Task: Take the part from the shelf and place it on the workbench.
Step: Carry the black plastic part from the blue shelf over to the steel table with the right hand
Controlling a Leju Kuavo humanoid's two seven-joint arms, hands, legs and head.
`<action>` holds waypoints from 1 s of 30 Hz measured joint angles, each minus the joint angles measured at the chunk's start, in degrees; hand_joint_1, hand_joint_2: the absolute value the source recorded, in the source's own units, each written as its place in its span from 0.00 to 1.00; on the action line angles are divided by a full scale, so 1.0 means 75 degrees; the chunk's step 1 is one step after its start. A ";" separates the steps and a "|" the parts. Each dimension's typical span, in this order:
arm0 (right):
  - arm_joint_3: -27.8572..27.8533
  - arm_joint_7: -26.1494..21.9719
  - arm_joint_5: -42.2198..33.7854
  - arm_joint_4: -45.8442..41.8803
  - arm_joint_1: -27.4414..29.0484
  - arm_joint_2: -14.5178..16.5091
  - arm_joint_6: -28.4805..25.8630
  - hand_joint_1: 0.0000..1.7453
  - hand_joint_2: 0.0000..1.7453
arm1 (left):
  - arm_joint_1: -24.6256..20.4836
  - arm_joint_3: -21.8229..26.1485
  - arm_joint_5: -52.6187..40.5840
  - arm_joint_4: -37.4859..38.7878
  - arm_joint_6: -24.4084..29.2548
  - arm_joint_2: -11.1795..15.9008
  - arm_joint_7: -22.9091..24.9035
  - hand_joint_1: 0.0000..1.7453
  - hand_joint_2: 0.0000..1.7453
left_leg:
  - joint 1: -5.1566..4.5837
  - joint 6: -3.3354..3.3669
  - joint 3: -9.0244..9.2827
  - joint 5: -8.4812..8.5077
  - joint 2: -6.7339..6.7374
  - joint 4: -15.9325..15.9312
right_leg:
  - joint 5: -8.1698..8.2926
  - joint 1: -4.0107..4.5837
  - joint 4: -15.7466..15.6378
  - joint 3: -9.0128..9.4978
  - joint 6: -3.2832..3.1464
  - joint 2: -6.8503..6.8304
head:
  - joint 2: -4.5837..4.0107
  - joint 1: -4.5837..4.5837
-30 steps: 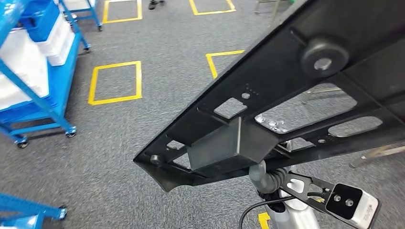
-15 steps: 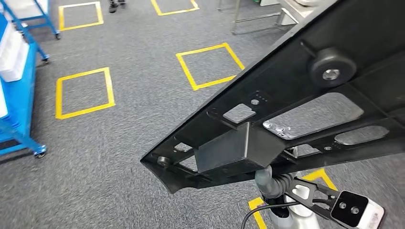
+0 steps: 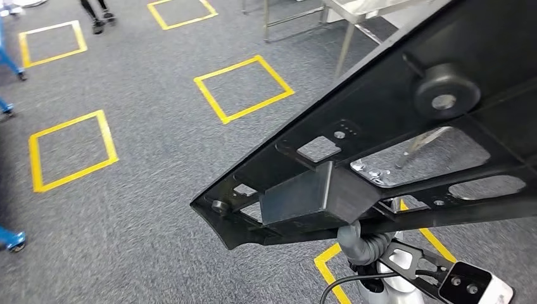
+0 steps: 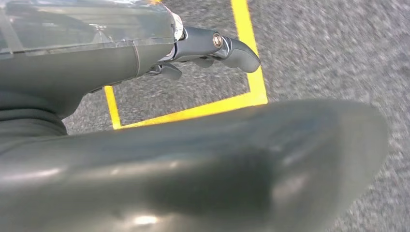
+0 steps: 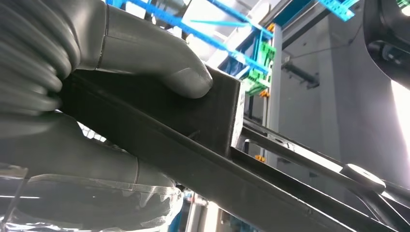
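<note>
The part [image 3: 392, 133] is a large flat black frame with cut-outs, a round knob and a boxy block underneath, carried tilted above the floor across the right of the head view. My right hand [image 3: 360, 244] holds it from below at that block. In the right wrist view the thumb [image 5: 159, 60] presses on the block of the part [image 5: 203, 121], with the other fingers wrapped under its edge. My left hand [image 4: 145, 53] hangs over the grey carpet with its fingers apart and nothing in it.
Yellow taped squares [image 3: 244, 88] mark the grey carpet. A metal-legged bench [image 3: 345, 44] stands at the far right. A person's legs [image 3: 95, 16] are at the far left top. A blue cart wheel [image 3: 12, 240] sits at the left edge.
The camera has turned: the blue shelf has slid out at the left and the metal bench has come in at the top right. The part stays in my right hand.
</note>
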 joint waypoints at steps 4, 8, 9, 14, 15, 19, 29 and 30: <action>0.0003 0.0003 -0.0039 0.0057 -0.0042 -0.0006 -0.0063 1.00 1.00 | -0.0014 0.0002 0.0003 0.0003 -0.0037 -0.0051 0.0001 0.00 0.00 | 0.0112 0.0002 0.0667 0.0733 -0.0662 -0.1642 | -0.0064 -0.0037 0.0178 -0.0101 0.0165 0.0380 | 0.0000 0.0002; 0.0009 0.0010 -0.0074 0.0188 -0.0148 -0.0055 -0.0200 1.00 1.00 | -0.0031 0.0007 -0.0060 0.0006 -0.0044 -0.0113 0.0044 0.00 0.00 | 0.0083 0.0218 0.0696 0.0750 -0.0469 -0.1759 | -0.0074 -0.0071 0.0286 -0.0264 0.0348 0.0409 | 0.0001 0.0004; 0.0012 0.0013 -0.0100 0.0245 -0.0215 -0.0079 -0.0241 1.00 1.00 | -0.0044 0.0007 -0.0090 0.0006 -0.0044 -0.0124 0.0063 0.00 0.00 | 0.0081 0.0270 0.0702 0.0768 -0.0366 -0.1782 | -0.0204 -0.0063 0.0496 -0.0368 0.0378 0.0188 | 0.0001 0.0004; 0.0055 0.0071 -0.0256 0.0658 -0.0437 -0.0165 -0.0328 1.00 1.00 | -0.0037 0.0007 -0.0195 0.0006 -0.0047 -0.0151 0.0154 0.00 0.00 | 0.0026 0.0357 0.0705 0.0747 0.0167 -0.1793 | -0.0928 -0.0068 0.2313 -0.1241 0.0452 -0.0425 | 0.0001 0.0003; 0.0080 0.0087 -0.0258 0.0776 -0.0473 -0.0178 -0.0316 1.00 1.00 | -0.0047 0.0007 -0.0203 0.0006 -0.0049 -0.0158 0.0152 0.00 0.00 | 0.0026 0.0352 0.0715 0.0736 0.0263 -0.1792 | -0.0765 -0.0068 0.2117 -0.1136 0.0443 -0.0455 | 0.0001 0.0003; 0.0284 0.0103 -0.0209 0.1312 -0.0754 -0.0206 -0.0254 1.00 1.00 | -0.0086 0.0007 -0.0223 0.0006 -0.0071 -0.0197 0.0065 0.00 0.00 | -0.0008 0.0249 0.0797 0.0668 0.0576 -0.1793 | -0.0091 0.0044 0.0288 -0.0178 0.0283 -0.0904 | 0.0000 0.0003; 0.0834 0.0026 -0.0048 0.2328 -0.0971 -0.0265 -0.0322 1.00 1.00 | -0.0068 0.0032 -0.0261 0.0006 -0.0136 -0.0306 0.0061 0.00 0.00 | 0.0008 0.0002 -0.0222 -0.0285 0.0027 0.0349 | -0.0022 0.0018 0.0017 -0.0034 -0.0026 -0.0182 | 0.0000 0.0003; 0.0872 0.0026 -0.0052 0.2391 -0.0973 -0.0272 -0.0322 1.00 1.00 | -0.0056 0.0040 -0.0265 0.0006 -0.0136 -0.0314 0.0071 0.00 0.00 | 0.0010 0.0006 -0.0242 -0.0109 0.0012 0.0270 | -0.0029 0.0019 0.0025 -0.0022 -0.0021 -0.0075 | 0.0000 0.0003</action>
